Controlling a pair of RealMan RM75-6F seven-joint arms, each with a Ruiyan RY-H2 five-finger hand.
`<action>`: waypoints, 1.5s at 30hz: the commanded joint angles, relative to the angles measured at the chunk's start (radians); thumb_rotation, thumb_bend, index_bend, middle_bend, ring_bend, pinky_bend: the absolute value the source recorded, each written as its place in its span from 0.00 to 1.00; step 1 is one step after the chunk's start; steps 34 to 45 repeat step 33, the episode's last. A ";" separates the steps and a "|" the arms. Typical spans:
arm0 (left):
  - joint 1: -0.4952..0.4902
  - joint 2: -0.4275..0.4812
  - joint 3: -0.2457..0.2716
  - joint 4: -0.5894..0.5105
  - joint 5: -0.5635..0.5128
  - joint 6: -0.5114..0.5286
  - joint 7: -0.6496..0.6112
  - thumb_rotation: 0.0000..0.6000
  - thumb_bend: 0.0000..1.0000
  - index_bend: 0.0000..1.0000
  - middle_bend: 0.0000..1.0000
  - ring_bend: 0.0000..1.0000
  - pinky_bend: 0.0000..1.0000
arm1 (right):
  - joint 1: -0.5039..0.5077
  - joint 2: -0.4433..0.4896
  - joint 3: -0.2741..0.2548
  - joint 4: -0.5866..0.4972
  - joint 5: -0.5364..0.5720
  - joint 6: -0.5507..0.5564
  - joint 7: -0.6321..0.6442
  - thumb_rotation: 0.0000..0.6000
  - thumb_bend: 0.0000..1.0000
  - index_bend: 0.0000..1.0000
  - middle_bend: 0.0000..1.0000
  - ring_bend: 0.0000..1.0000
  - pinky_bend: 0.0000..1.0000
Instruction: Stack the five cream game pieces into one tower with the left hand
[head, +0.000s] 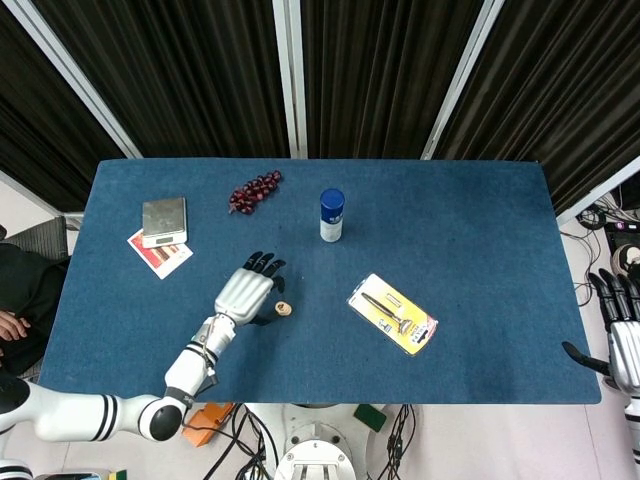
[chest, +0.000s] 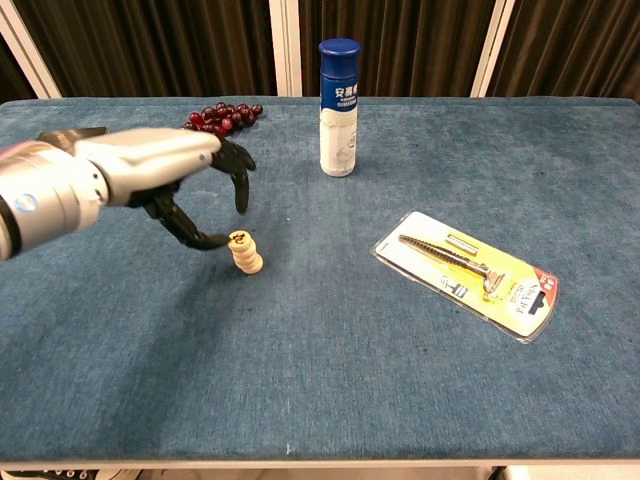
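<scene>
Now the tower (chest: 245, 252) stands upright at centre-left of the chest view, just right of the left hand (chest: 170, 180), whose fingers are spread and hold nothing. Far off, the right hand (head: 620, 335) hangs open beyond the bench (head: 480, 230).

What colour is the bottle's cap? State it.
Dark blue, on a white bottle; the bottle's cap shows best in the chest view.

We are seeing a blue-capped bottle (chest: 338, 105) standing upright near red grapes (chest: 218, 118). A packaged razor (chest: 466, 273) is lying apart (label up), and a metal scale (head: 164, 221) is sitting on a card (head: 160, 253).
</scene>
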 joint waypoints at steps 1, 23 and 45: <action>0.036 0.041 -0.014 -0.029 0.028 0.051 -0.044 1.00 0.29 0.34 0.10 0.00 0.00 | -0.002 0.004 -0.002 0.001 -0.001 0.001 0.005 1.00 0.17 0.00 0.10 0.00 0.06; 0.522 0.386 0.166 0.068 0.362 0.476 -0.535 1.00 0.17 0.19 0.10 0.00 0.00 | -0.010 0.061 -0.035 0.019 -0.066 0.011 0.124 1.00 0.17 0.00 0.10 0.00 0.06; 0.691 0.419 0.246 0.112 0.478 0.592 -0.590 1.00 0.17 0.19 0.10 0.00 0.00 | -0.021 0.041 -0.054 -0.009 -0.101 0.031 0.077 1.00 0.17 0.00 0.10 0.00 0.06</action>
